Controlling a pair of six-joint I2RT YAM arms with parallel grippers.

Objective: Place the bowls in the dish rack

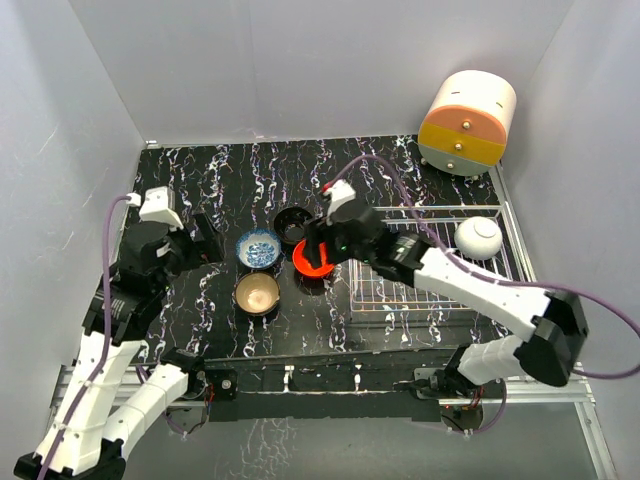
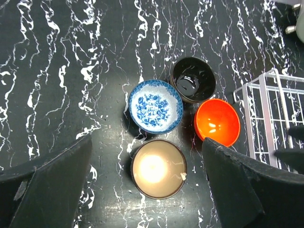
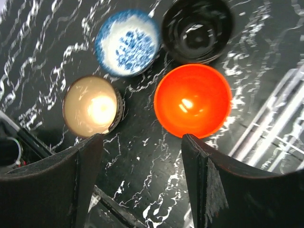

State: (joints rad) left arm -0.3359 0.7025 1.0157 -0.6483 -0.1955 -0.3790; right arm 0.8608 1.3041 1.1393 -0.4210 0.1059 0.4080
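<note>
Four bowls cluster on the black marbled table: blue-and-white (image 1: 258,248), tan-gold (image 1: 257,293), glossy black (image 1: 291,224) and red-orange (image 1: 312,262). A white bowl (image 1: 479,237) sits in the far right corner of the wire dish rack (image 1: 400,290). My right gripper (image 3: 142,137) hangs open high above the red-orange bowl (image 3: 192,99), holding nothing. My left gripper (image 2: 147,142) is open high over the table, with the tan-gold bowl (image 2: 158,167) below between its fingers. In the top view it (image 1: 205,238) is left of the bowls.
A round cream-and-orange drawer cabinet (image 1: 466,122) stands at the back right, behind the rack. The rack's left edge (image 2: 266,118) lies close to the red-orange bowl (image 2: 217,121). Grey walls enclose the table on three sides.
</note>
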